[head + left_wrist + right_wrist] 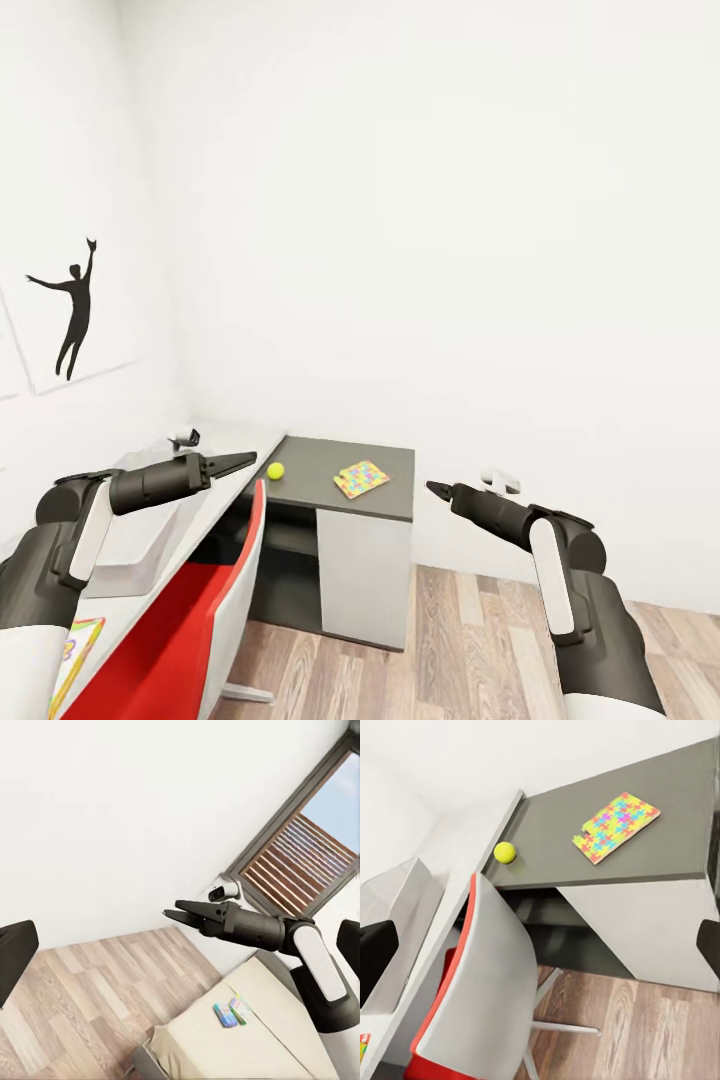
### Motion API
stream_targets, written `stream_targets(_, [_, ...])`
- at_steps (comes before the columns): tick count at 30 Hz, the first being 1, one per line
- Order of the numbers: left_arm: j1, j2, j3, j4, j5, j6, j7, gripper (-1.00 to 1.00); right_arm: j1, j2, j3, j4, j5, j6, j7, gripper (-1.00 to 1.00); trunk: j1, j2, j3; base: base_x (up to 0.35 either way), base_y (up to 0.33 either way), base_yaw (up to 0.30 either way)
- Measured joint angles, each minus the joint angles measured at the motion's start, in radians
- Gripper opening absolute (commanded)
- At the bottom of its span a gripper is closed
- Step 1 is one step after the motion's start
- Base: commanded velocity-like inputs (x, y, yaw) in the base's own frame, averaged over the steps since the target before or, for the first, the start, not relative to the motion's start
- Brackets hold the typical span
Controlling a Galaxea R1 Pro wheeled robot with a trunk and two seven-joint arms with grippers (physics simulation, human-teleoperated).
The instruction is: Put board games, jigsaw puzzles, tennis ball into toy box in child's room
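On side unit top (320, 462): jigsaw puzzle (361, 479) lies flat near the middle, nothing gripping it; tennis ball (275, 470) sits at the corner next to the table, well apart from the puzzle.
Table (215, 445): pale top along the left wall; toy box (135, 540) stands on it, partly under the L arm; colourful flat item (75, 645) at the near edge, type unclear.
Chair (215, 600): red seat, white back, tucked against the table's edge.
L gripper (245, 460): held in the air over the table, pointing toward the ball; in its wrist view fingers (15, 949) sit far apart, i.e. spread, holding nothing.
R gripper (432, 487): in the air beside the side unit, above the floor (480, 640); fingers (375, 952) likewise spread, holding nothing.
Bed (277, 1035): two board games (229, 1012) lie side by side on the sheet.
Wall: black silhouette picture (75, 310) on the left.
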Motion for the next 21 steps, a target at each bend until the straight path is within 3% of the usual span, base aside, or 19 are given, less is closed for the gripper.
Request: stream_targets(21, [0.0,-0.003,-0.001,0.0,0.0,-0.001,0.0,1.0,0.0,-0.002,-0.015,0.003,0.002,-0.001,0.04,1.0,0.0,0.0,0.0,0.0,0.0,-0.281])
